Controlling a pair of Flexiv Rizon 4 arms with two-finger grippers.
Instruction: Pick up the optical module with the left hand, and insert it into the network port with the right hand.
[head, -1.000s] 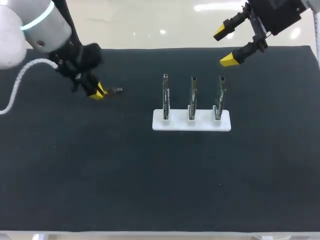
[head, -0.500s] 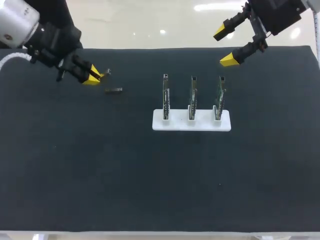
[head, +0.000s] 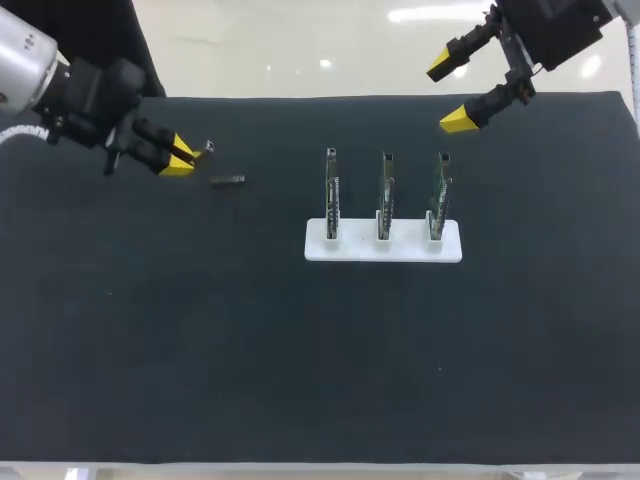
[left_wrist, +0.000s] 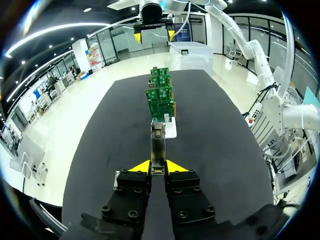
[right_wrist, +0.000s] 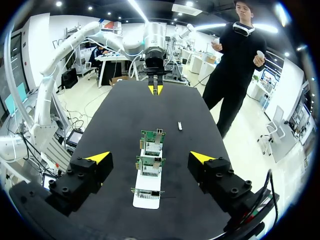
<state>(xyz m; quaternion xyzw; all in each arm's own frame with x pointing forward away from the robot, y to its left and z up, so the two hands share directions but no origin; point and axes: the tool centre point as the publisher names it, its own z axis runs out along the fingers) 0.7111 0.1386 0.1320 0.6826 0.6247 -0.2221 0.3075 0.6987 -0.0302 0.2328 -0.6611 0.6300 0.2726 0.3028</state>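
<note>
The left arm (head: 60, 85) comes in well to the left of a white stand (head: 383, 243) that holds three upright circuit boards (head: 385, 190). Its wrist is angled so that the left gripper (head: 182, 158) points along the black mat (head: 300, 350) toward that stand. The yellow-tipped fingers are drawn narrow and pinch the near end of the optical module (left_wrist: 158, 145), a slender metal bar that juts straight ahead in line with the boards.

A small dark bar (head: 228, 181) lies flat on the mat between the left gripper and the stand, touching neither. What it is cannot be made out.

The right arm (head: 555, 25) is above the far side of the stand, near its right end. The right gripper (head: 452, 91) has its fingers spread wide with nothing between them, and faces down the row of boards.

From above, the boards show only edge-on, and the network ports are too small to pick out. The arms' upper parts are cut off.
</note>
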